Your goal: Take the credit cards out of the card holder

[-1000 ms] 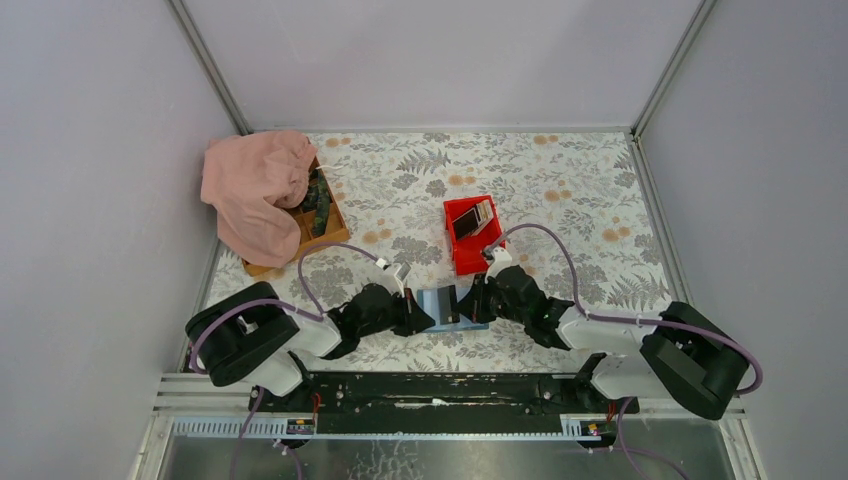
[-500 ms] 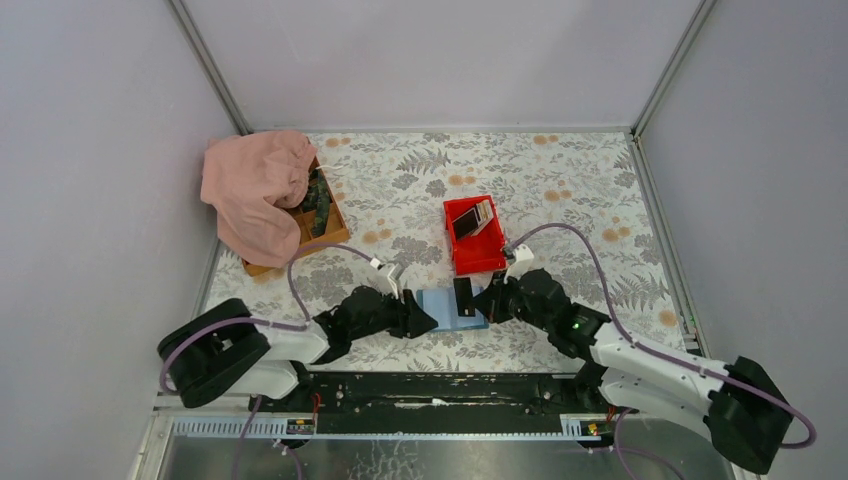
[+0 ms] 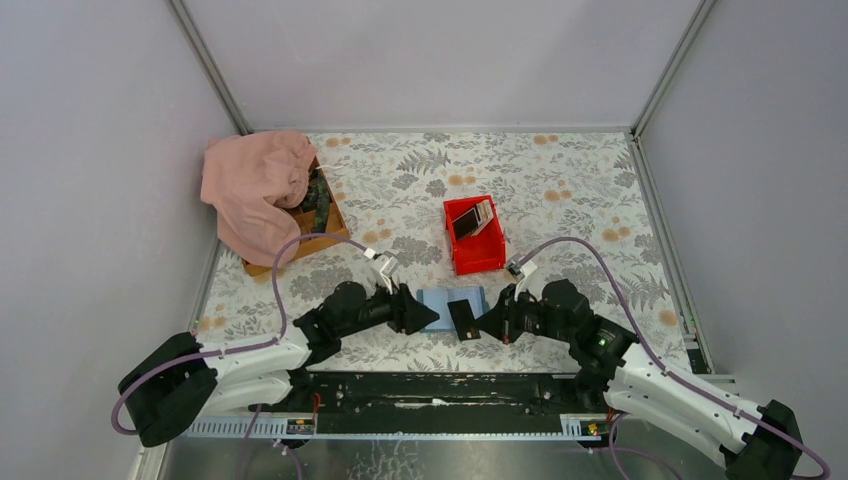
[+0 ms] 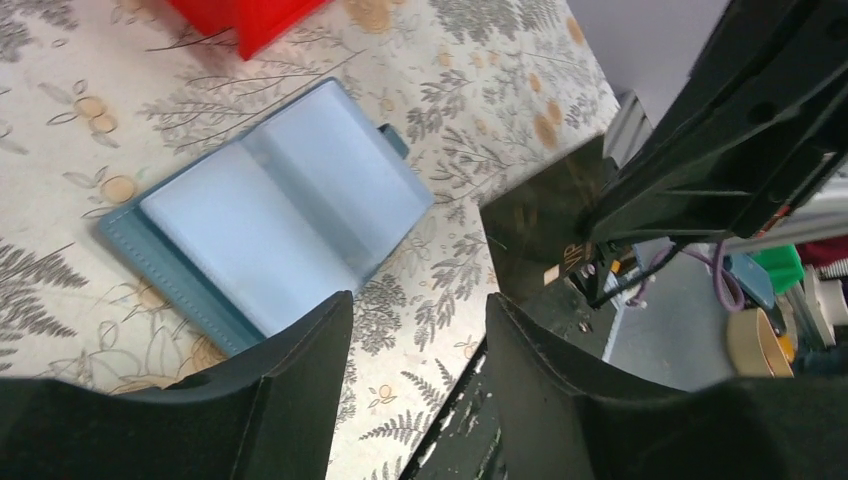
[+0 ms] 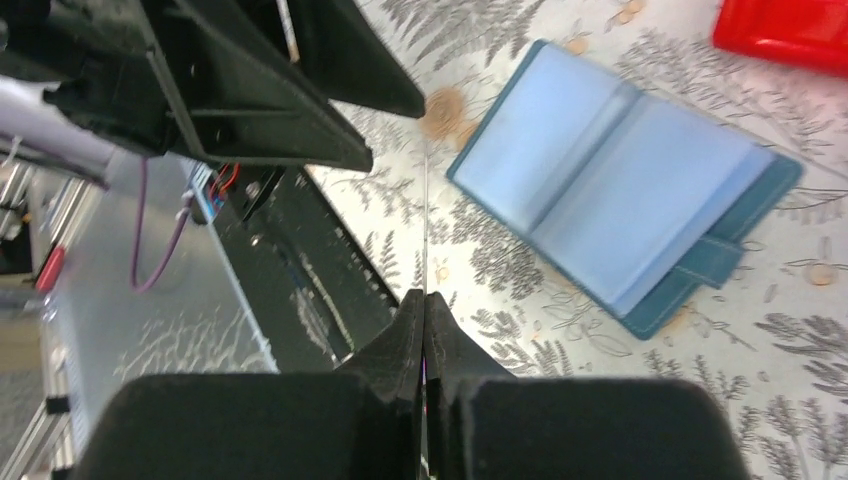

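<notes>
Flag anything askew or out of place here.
A pink cloth lies heaped over the wooden tray, hiding most of it and hanging past its left edge. The cards in the red bin sit tilted. Nothing looks spilled or damaged.

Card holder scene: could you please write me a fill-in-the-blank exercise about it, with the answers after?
The card holder lies ___, not folded shut.
The right hand is shut on a ___ card.
The left hand is ___, not shut, and holds nothing.
More cards lie in the ___ bin.
Missing words: open; dark; open; red.
</notes>
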Robot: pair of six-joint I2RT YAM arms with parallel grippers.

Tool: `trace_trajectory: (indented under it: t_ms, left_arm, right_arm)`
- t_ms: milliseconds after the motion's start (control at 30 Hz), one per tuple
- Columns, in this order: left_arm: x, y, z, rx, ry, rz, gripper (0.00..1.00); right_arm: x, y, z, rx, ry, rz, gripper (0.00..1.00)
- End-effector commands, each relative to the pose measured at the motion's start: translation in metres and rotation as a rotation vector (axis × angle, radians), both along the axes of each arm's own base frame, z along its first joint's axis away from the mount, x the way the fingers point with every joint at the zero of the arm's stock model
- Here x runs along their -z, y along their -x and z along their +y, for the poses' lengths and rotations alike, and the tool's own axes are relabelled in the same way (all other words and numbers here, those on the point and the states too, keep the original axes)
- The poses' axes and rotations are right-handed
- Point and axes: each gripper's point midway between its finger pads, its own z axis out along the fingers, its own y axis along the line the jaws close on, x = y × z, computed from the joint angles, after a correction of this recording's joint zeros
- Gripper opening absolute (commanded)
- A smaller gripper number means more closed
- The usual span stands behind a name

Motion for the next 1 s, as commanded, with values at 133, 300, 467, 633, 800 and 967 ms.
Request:
trace_trajectory:
  t_ms: [133, 300, 467, 633, 800, 967]
  left_arm:
    - [-0.040, 0.023, -0.018, 0.202, 0.125, -0.124, 0.52]
    - [-0.051, 0.038, -0.020, 0.278, 0.206, -0.145, 0.48]
    - [-0.064, 0.054, -0.023, 0.378, 0.266, -0.174, 0.47]
    - [-0.067, 0.065, -0.025, 0.451, 0.291, -0.179, 0.41]
    - [-0.065, 0.070, -0.025, 0.472, 0.298, -0.171, 0.40]
    - [-0.057, 0.069, -0.022, 0.453, 0.273, -0.165, 0.52]
  right_arm:
    - [-0.029, 0.037, 0.012, -0.212, -0.164, -0.040, 0.00]
    - [-0.037, 0.045, 0.015, -0.266, -0.201, -0.046, 0.00]
    - [-0.034, 0.046, 0.018, -0.282, -0.193, -0.032, 0.00]
    - [-0.036, 0.046, 0.019, -0.285, -0.201, -0.035, 0.00]
    - [-0.036, 0.042, 0.017, -0.259, -0.194, -0.045, 0.00]
    - [-0.053, 0.043, 0.013, -0.252, -0.219, -0.086, 0.00]
